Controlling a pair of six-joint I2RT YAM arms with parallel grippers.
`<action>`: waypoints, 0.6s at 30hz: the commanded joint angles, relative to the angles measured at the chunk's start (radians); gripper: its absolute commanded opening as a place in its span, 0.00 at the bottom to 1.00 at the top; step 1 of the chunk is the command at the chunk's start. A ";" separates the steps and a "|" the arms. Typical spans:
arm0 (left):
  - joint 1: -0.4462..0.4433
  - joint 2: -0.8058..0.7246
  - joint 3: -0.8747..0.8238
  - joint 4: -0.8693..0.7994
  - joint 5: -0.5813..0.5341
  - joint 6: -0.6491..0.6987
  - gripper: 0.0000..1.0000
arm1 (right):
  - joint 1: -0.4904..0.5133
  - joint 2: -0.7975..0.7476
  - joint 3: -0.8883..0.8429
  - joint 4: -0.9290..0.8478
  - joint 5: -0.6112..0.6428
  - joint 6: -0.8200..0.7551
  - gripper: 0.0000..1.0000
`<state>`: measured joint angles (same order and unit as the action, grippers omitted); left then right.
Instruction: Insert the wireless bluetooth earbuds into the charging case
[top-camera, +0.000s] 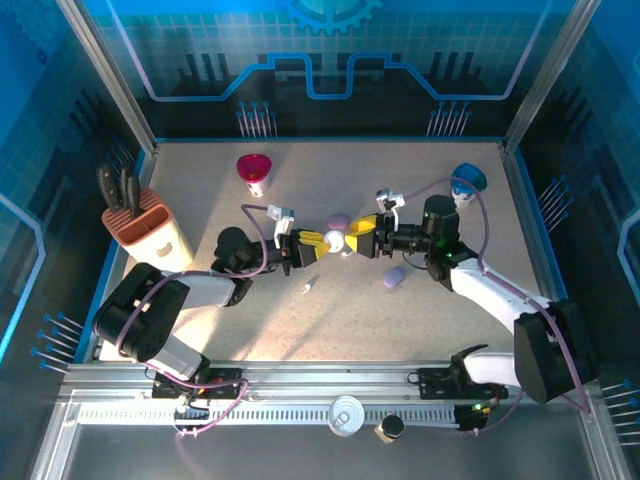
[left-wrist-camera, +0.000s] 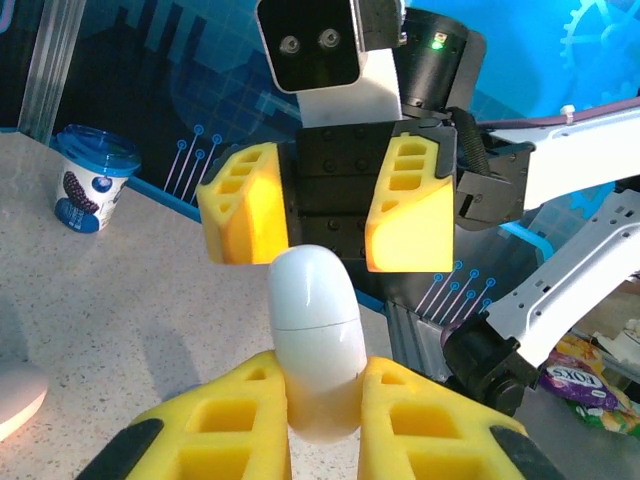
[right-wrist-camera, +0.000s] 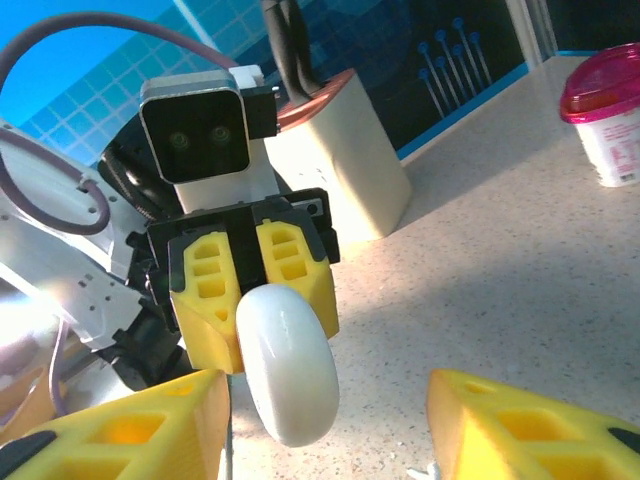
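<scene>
L end effector (top-camera: 312, 242) clamped on white charging case (top-camera: 335, 240) — R end effector (top-camera: 362, 238) open at its tip; earbud (top-camera: 308, 287) on bench (top-camera: 450, 330), 7 o'clock.

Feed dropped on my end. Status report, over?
Now: left gripper shut on white case. Facing it, right gripper open. Loose below them, small white piece, maybe earbud. Nearby: pink case, purple case.

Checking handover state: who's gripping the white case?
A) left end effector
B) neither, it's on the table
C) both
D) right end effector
A: the left end effector is clamped on the white case, held off the table, while the right end effector is open, with a clear gap beside the case.
</scene>
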<state>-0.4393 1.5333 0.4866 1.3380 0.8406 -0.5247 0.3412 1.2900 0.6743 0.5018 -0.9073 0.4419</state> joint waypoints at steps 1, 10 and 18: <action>0.004 0.010 0.026 0.065 0.035 -0.027 0.16 | 0.019 0.030 0.028 0.085 -0.059 0.033 0.52; 0.005 0.035 0.041 0.062 0.038 -0.055 0.16 | 0.054 0.053 0.057 0.061 -0.066 -0.012 0.36; 0.004 0.044 0.038 0.063 0.015 -0.053 0.19 | 0.060 0.035 0.065 -0.012 -0.055 -0.057 0.20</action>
<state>-0.4377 1.5593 0.5026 1.3685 0.8658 -0.5789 0.3870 1.3430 0.7136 0.5175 -0.9474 0.4145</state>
